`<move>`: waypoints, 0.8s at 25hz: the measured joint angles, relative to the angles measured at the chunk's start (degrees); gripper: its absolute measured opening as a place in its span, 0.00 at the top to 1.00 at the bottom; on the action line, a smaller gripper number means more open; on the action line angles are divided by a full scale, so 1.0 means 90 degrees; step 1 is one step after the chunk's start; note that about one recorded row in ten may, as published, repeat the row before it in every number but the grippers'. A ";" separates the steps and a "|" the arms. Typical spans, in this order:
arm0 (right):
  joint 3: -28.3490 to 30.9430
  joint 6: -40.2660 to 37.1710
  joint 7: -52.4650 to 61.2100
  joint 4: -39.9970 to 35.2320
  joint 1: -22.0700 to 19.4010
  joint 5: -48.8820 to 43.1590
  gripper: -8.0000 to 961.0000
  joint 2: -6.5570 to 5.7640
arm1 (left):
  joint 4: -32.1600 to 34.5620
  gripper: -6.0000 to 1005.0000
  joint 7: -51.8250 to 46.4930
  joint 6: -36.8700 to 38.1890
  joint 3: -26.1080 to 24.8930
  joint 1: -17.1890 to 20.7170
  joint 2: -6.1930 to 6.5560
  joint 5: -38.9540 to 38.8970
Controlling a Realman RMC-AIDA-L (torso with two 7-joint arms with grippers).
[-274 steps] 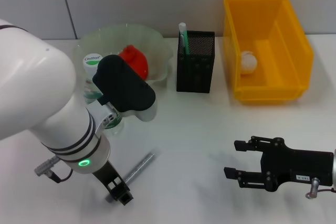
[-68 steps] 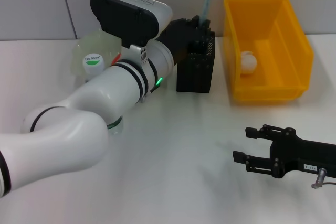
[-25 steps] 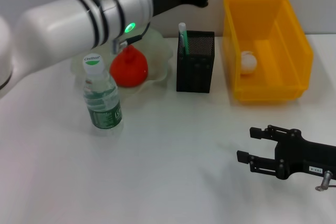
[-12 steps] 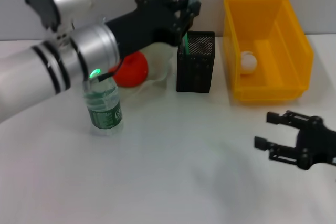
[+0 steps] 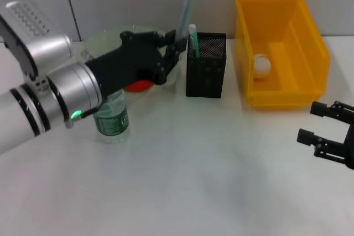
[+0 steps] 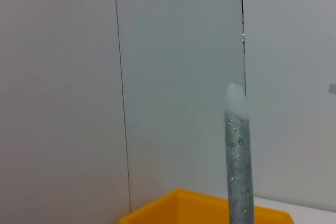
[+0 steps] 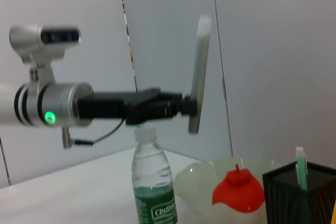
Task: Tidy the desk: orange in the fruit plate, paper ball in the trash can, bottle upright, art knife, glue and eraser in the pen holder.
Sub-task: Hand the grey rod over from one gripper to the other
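Observation:
My left gripper (image 5: pixel 172 48) is shut on a long grey art knife (image 5: pixel 185 4), held nearly upright just left of the black mesh pen holder (image 5: pixel 206 73) and above its rim. The knife (image 7: pixel 198 72) also shows in the right wrist view, and close up as a glittery grey bar (image 6: pixel 239 171) in the left wrist view. A green-and-white stick (image 5: pixel 192 40) stands in the holder. The red-orange fruit (image 7: pixel 237 188) lies in the glass fruit plate (image 7: pixel 199 182). The bottle (image 5: pixel 112 117) stands upright. The paper ball (image 5: pixel 261 64) lies in the yellow bin (image 5: pixel 310 42). The eraser is out of view.
My right gripper (image 5: pixel 316 122) hovers open at the table's right edge, in front of the yellow bin. My left forearm (image 5: pixel 50 98) reaches across the bottle and the fruit plate, hiding part of each. A tiled wall stands behind the table.
My left gripper has carried the art knife up from the table to beside the pen holder. My right gripper has drawn back to the right.

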 joint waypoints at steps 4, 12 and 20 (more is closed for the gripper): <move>0.0151 -0.0237 0.0070 0.0146 0.0033 0.0054 0.23 0.0007 | -0.0461 0.83 0.0413 0.0469 0.0055 0.0040 -0.0008 -0.0328; 0.0147 -0.0368 0.0206 0.0340 0.0224 0.0340 0.23 0.0011 | -0.0608 0.83 0.0452 0.1056 0.0113 0.0214 -0.0013 -0.0438; 0.0117 -0.0339 0.0219 0.0217 0.0653 0.0355 0.23 0.0023 | -0.0617 0.83 0.0620 0.1219 0.0647 0.0254 -0.0018 -0.0767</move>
